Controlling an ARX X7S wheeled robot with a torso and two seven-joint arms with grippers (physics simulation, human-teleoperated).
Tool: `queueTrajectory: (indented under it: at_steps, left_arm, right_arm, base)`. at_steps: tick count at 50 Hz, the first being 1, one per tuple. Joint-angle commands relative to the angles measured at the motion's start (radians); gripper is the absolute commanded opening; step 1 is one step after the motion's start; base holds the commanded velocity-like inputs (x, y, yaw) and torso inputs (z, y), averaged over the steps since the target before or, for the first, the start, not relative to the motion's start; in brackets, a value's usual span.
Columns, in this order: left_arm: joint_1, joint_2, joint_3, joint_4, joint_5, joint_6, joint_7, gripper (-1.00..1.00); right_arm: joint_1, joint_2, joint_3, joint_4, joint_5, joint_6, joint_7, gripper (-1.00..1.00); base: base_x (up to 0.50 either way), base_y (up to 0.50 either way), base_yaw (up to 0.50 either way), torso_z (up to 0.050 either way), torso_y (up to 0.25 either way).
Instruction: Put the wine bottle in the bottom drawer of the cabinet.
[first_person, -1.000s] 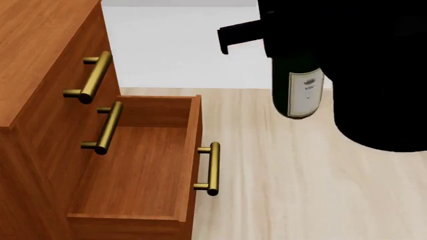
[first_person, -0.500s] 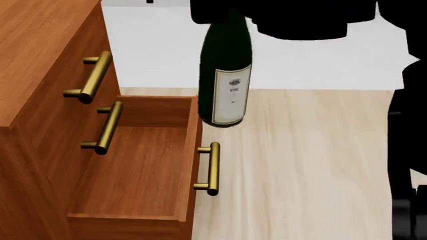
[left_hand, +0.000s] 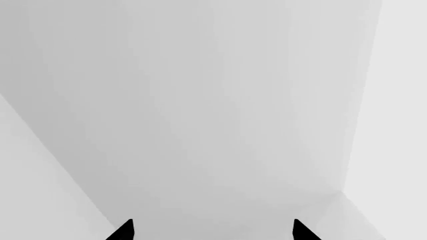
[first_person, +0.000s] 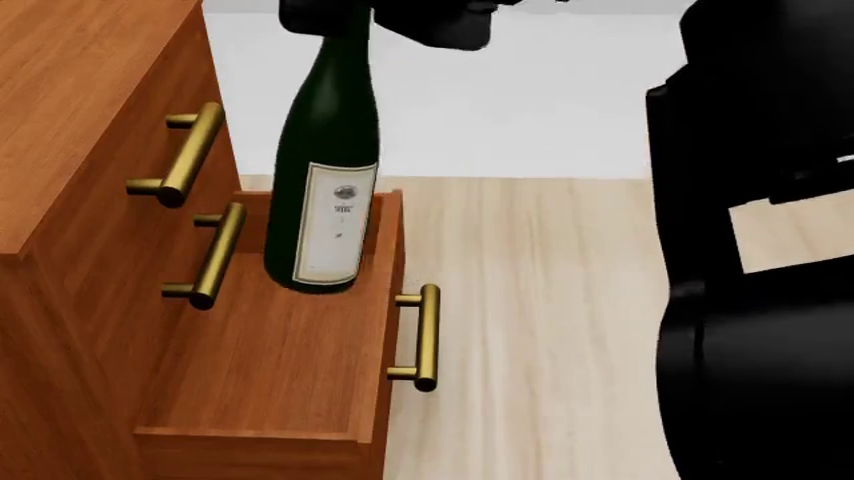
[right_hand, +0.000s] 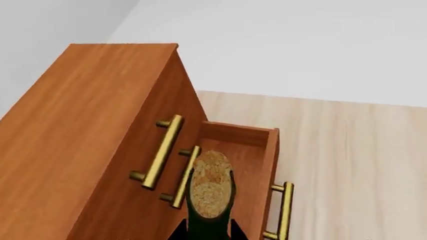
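The right gripper (first_person: 350, 12) pinches the wine bottle (first_person: 324, 190) by the top of its neck, so the bottle hangs upright straight below the gripper, its base seen against the open bottom drawer (first_person: 274, 350) of the cabinet (first_person: 80, 120); whether the base touches the drawer floor cannot be told. The bottle is slim, dark green glass with a long neck, and carries a white rectangular label (first_person: 334, 232) with a small emblem and dark lettering too small to read. From the right wrist view its tan cork top (right_hand: 211, 184) sits just in front of the camera, between the black finger edges. Below the gripper, beside the bottle, lie two brass bar handles (first_person: 214, 255) on the upper drawers, and the drawer's own handle (first_person: 422, 337) on its pulled-out front. The left gripper (left_hand: 212, 231) shows only two black fingertips (left_hand: 124, 231) spread apart against a plain grey wall, holding nothing.
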Motion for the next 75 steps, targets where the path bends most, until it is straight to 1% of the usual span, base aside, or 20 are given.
queueTrajectory:
  at_steps: [1,2,4,5,8,13,15,19,24,28,30,40,44,49,52,57,64,68,70,75]
  left_arm:
    - [0.005,-0.001,0.006,-0.003,0.003,0.005,0.002,1.0]
    - [0.006,0.0,0.006,-0.004,0.004,0.008,0.004,1.0]
    - [0.006,-0.002,0.008,-0.002,0.003,0.005,0.001,1.0]
    - [0.005,-0.003,0.009,0.0,0.004,0.005,-0.002,1.0]
    - [0.006,-0.002,0.01,-0.004,0.005,0.008,0.001,1.0]
    - [0.007,-0.001,0.014,-0.007,0.006,0.01,0.0,1.0]
    - [0.009,0.0,0.015,-0.007,0.007,0.012,0.003,1.0]
    - [0.005,-0.007,0.014,0.001,-0.004,0.001,-0.009,1.0]
    - [0.023,0.009,0.007,-0.004,0.001,0.022,0.016,1.0]
    - [0.012,0.001,0.022,-0.006,0.008,0.02,0.005,1.0]
    - [0.013,0.0,0.024,-0.006,0.007,0.019,0.005,1.0]
    - [0.02,0.002,0.024,-0.006,0.002,0.023,0.009,1.0]
    - [0.017,-0.001,0.026,-0.004,0.0,0.021,0.004,1.0]
    - [0.016,-0.004,0.028,-0.002,-0.004,0.017,-0.002,1.0]
    - [0.015,-0.005,0.027,0.0,-0.007,0.016,-0.005,1.0]
    - [0.032,0.01,0.016,-0.006,-0.008,0.034,0.019,1.0]
    - [0.022,-0.002,0.029,-0.007,-0.008,0.025,0.003,1.0]
    - [0.035,0.005,0.022,-0.006,-0.012,0.032,0.015,1.0]
    - [0.043,0.012,0.018,-0.009,-0.011,0.04,0.028,1.0]
    - [0.026,-0.007,0.037,-0.002,-0.015,0.02,0.001,1.0]
  right_arm:
    - [0.071,-0.069,-0.062,0.226,-0.086,-0.035,-0.252,-1.0]
    - [0.07,-0.07,-0.073,0.226,-0.09,-0.039,-0.266,-1.0]
    - [0.047,-0.062,-0.057,0.226,-0.041,-0.054,-0.225,-1.0]
    - [0.046,-0.065,-0.086,0.226,-0.055,-0.059,-0.253,-1.0]
    - [0.026,-0.06,-0.121,0.227,-0.005,-0.075,-0.25,-1.0]
    - [0.01,-0.056,-0.25,0.227,0.117,-0.105,-0.271,-1.0]
    - [0.009,-0.054,-0.339,0.227,0.194,-0.123,-0.29,-1.0]
    - [0.014,-0.051,-0.59,0.227,0.424,-0.173,-0.35,-1.0]
    - [0.026,-0.058,-1.028,0.227,0.782,-0.25,-0.465,-1.0]
    - [0.045,-0.08,-1.358,0.227,1.023,-0.283,-0.564,-1.0]
    - [0.049,-0.087,-1.443,0.226,1.081,-0.289,-0.595,-1.0]
    - [0.025,-0.087,-1.445,0.226,1.057,-0.302,-0.584,-1.0]
    - [0.006,-0.087,-1.385,0.226,0.989,-0.301,-0.58,-1.0]
    - [-0.007,-0.087,-1.378,0.226,0.979,-0.307,-0.571,-1.0]
    - [-0.013,-0.087,-1.339,0.226,0.934,-0.301,-0.577,-1.0]
    - [-0.028,-0.087,-1.327,0.226,0.919,-0.306,-0.585,-1.0]
    - [-0.049,-0.087,-1.316,0.226,0.903,-0.312,-0.59,-1.0]
    - [-0.069,-0.087,-1.245,0.226,0.826,-0.304,-0.592,-1.0]
    - [-0.074,-0.087,-1.24,0.226,0.813,-0.307,-0.595,-1.0]
    - [-0.085,-0.087,-1.246,0.226,0.793,-0.315,-0.609,-1.0]
  base:
    - [0.0,0.0,0.0,0.0,0.0]
    - [0.0,0.0,0.0,0.0,0.0]
    - [0.0,0.0,0.0,0.0,0.005]
    - [0.0,0.0,0.0,0.0,0.0]
    - [0.0,0.0,0.0,0.0,0.0]
    - [0.0,0.0,0.0,0.0,0.0]
    - [0.0,0.0,0.0,0.0,0.0]
    - [0.0,0.0,0.0,0.0,0.0]
    - [0.0,0.0,0.0,0.0,0.0]
    - [0.0,0.0,0.0,0.0,0.003]
    - [0.0,0.0,0.0,0.0,0.0]
    - [0.0,0.0,0.0,0.0,0.0]
    - [0.0,0.0,0.0,0.0,0.0]
    - [0.0,0.0,0.0,0.0,0.002]
    - [0.0,0.0,0.0,0.003,0.0]
    - [0.0,0.0,0.0,0.0,0.0]
    - [0.0,0.0,0.0,0.0,0.0]
    - [0.0,0.0,0.0,0.0,0.003]
    - [0.0,0.0,0.0,0.0,0.0]
    - [0.0,0.0,0.0,0.0,0.0]
